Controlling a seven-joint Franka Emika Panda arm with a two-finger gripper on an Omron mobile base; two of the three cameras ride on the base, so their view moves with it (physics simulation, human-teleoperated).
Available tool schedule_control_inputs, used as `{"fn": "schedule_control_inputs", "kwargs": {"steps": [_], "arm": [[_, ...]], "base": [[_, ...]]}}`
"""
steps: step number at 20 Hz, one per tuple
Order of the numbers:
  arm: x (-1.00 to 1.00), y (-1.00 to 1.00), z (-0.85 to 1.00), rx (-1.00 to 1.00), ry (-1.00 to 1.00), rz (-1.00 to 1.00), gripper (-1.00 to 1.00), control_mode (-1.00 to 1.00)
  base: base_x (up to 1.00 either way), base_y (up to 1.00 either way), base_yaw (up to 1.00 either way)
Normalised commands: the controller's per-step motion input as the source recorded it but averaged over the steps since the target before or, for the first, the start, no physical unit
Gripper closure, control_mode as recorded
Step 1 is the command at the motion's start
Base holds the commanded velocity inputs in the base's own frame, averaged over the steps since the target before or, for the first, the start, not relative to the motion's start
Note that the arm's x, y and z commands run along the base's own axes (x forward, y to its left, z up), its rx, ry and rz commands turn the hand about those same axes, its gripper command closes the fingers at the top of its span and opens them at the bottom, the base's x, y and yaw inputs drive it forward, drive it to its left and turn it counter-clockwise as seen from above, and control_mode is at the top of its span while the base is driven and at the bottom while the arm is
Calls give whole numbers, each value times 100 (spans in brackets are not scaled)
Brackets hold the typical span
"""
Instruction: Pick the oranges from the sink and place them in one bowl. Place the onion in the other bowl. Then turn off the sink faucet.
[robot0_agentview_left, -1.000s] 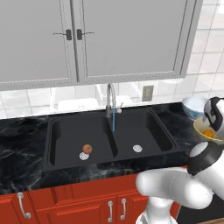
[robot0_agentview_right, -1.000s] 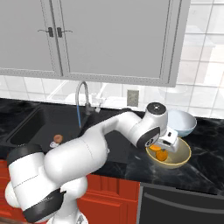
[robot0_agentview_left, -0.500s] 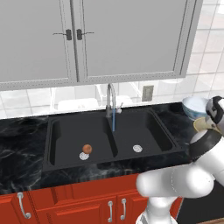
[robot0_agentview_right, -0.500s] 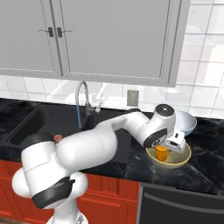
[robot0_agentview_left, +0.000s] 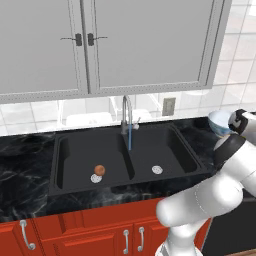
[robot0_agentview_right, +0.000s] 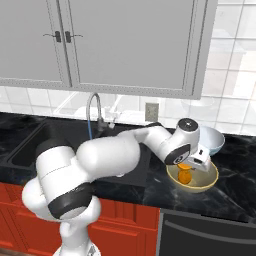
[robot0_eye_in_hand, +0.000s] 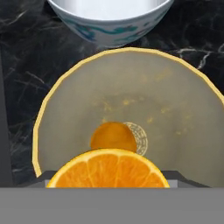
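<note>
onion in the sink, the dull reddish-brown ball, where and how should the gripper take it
Probably from straight above, fingers closing across the widest middle of the small round reddish-brown onion. It lies free on the floor of the left basin of the wide black sink, beside the small round drain, so the basin walls likely hinder any sideways approach.

The black marble-veined bench (robot0_agentview_right: 235, 187) is carrying two bowls side by side at its right end: the wide shallow yellow-tan bowl (robot0_agentview_right: 209, 179) is sitting nearer the front edge, the glossy pale blue-white bowl (robot0_agentview_right: 214, 140) is standing just behind it. The black double-basin sink (robot0_agentview_left: 122, 156) is lying sunk into the bench.
</note>
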Motion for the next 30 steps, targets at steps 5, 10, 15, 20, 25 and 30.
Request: {"fn": "schedule_control_inputs", "kwargs": {"steps": [5,10,15,20,25,30], "arm": [[21,-17,-17,0,1,0,100,-100],[5,-31,-17,0,3,0,100,-100],[3,-29,-17,0,4,0,100,-100],[9,-3,-15,0,3,0,-100,-100],[0,0,2,0,0,0,-100,-100],[0,0,17,0,0,0,-100,-100]], "base": [[0,0,0],[0,0,0],[0,0,0],[0,0,0],[0,0,0],[0,0,0]]}}
